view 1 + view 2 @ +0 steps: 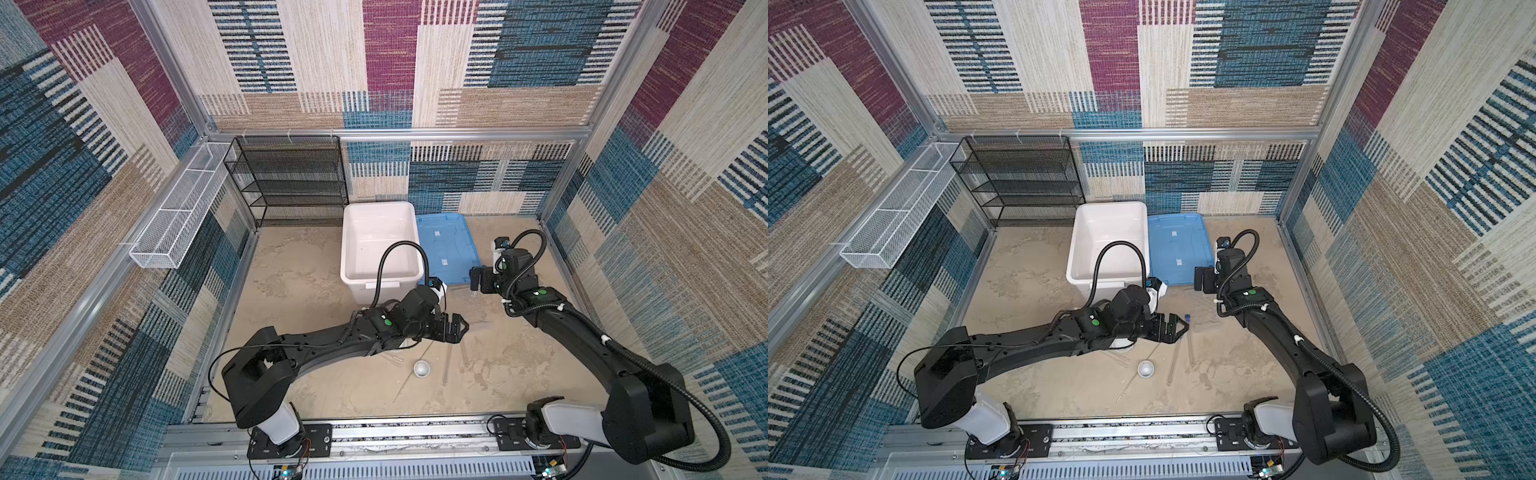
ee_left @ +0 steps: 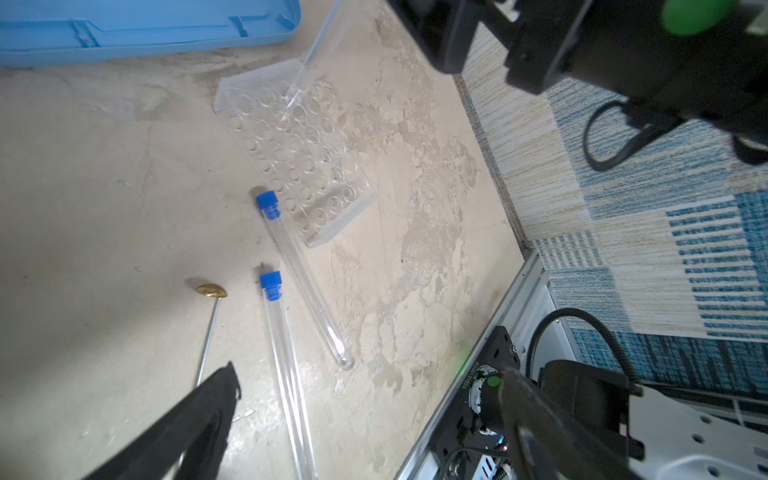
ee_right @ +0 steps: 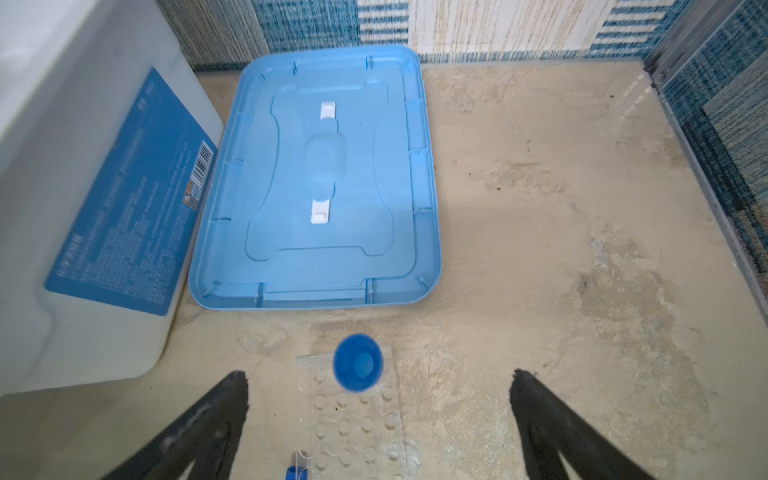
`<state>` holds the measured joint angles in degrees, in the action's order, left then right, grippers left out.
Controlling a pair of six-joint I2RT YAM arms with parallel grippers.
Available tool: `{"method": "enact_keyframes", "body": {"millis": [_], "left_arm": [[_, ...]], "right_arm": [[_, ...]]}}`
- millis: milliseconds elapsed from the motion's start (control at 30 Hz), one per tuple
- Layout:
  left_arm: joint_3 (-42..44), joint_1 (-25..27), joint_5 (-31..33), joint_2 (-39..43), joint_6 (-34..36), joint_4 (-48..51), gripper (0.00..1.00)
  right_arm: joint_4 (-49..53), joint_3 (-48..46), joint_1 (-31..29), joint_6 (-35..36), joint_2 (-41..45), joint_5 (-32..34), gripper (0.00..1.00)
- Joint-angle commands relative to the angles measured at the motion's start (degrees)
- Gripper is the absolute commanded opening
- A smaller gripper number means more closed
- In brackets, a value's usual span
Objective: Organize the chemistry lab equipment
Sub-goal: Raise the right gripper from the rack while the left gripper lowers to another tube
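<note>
A blue-capped tube [image 3: 357, 363] stands upright in a clear rack [image 3: 353, 428], directly below my right gripper [image 3: 380, 380]. That gripper is open and touches nothing. Two more blue-capped tubes [image 2: 301, 278] [image 2: 286, 374] lie flat on the table beside the rack [image 2: 295, 153]. A thin metal rod with a brass spoon tip [image 2: 212, 291] lies next to them. My left gripper [image 2: 370, 388] hovers open above the lying tubes and holds nothing. In both top views a small white round dish [image 1: 421, 368] [image 1: 1146, 368] sits near the front, close to the left gripper [image 1: 455, 326].
The large white bin [image 1: 376, 210] stands open at the back, with its blue lid [image 1: 446, 249] flat on the table to its right. A black mesh shelf [image 1: 291, 178] and a white wire basket [image 1: 178, 216] line the back left.
</note>
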<state>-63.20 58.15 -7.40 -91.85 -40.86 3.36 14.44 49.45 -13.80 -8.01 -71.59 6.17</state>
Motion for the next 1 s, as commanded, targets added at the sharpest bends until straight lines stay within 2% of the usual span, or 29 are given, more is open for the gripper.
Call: {"method": "enact_keyframes", "body": {"millis": [0,167,367,467,567,767,967], "left_arm": [[-1.5,-0.05,3.07,1.48,4.76,7.43,0.97],[-2.17,0.03,0.02,1.86,7.23,13.79,0.89],[-5.88,1.24,-4.15,-2.41,11.62,22.12,0.76],[-7.14,1.57,-6.2,-5.05,11.73,23.89,0.68],[-8.06,1.87,-8.7,-7.39,11.78,24.09,0.68],[-11.77,3.17,-6.64,-11.97,13.76,29.15,0.62],[-15.11,4.11,-4.2,-16.53,15.56,32.06,0.61]], "right_arm": [[1.92,0.6,-0.07,-3.14,3.12,-2.36,0.99],[7.78,1.42,-0.04,-6.88,8.96,-8.21,0.99],[15.34,-1.25,-0.03,-11.79,15.57,-19.04,0.99],[16.36,-4.78,-0.08,-15.37,21.11,-20.09,0.99],[16.65,-7.92,-0.07,-17.29,23.52,-22.92,0.99],[17.2,-11.52,-0.05,-18.53,22.93,-24.3,0.99],[16.97,-11.88,-0.08,-17.93,22.63,-23.15,0.99]]}}
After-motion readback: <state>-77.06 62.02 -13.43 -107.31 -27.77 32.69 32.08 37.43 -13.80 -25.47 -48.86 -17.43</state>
